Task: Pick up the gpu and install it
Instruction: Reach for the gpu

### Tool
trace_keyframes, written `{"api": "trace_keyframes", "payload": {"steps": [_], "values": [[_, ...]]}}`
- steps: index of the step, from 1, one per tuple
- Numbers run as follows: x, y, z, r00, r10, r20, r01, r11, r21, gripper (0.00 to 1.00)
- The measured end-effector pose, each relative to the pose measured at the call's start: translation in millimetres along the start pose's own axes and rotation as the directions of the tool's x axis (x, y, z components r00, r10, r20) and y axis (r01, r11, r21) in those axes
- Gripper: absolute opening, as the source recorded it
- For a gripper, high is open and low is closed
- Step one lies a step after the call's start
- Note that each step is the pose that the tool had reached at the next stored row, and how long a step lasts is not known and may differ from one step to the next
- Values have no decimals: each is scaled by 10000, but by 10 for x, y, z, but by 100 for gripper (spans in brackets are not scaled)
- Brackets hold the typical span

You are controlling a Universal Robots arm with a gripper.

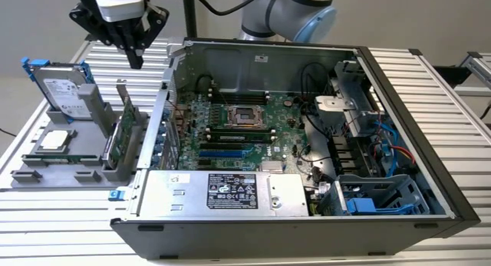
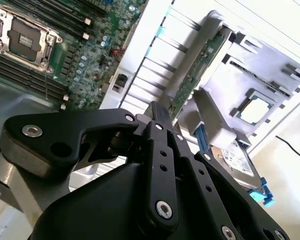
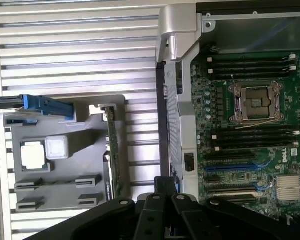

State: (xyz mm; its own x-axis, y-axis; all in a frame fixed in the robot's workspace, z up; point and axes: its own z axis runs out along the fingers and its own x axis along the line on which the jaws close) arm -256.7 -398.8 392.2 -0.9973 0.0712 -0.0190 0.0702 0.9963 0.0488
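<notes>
Open-case assembly station. The bench (image 1: 429,65), a deck of metal slats, carries a computer case (image 1: 268,231) laid on its side with the panel off, probably so that the motherboard (image 1: 230,134) and its expansion slots (image 1: 222,155) face upward for insertion from above. At nine o'clock of the case in the exterior view lies a grey holder (image 1: 46,174), with a hard drive (image 1: 61,88) propped at its eleven o'clock corner. The gpu (image 1: 117,141) stands on edge in the holder's three o'clock slot, just beside the case wall, apparently so that its top edge is offered for grasping. The pincer (image 1: 135,60) hangs at twelve o'clock of the card, well apart from it, its fingers closed on nothing. The exterior view gives this vertical gap and the card's green face. The first wrist view gives the gpu (image 3: 112,150) edge-on from above, and the slots' layout (image 3: 230,166). The second wrist view gives the pincer's linkages.
</notes>
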Motion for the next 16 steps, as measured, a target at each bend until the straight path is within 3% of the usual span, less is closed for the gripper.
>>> {"api": "trace_keyframes", "payload": {"steps": [16], "values": [[205,-15,-2,10000,0,0,0,10000,1,0]]}}
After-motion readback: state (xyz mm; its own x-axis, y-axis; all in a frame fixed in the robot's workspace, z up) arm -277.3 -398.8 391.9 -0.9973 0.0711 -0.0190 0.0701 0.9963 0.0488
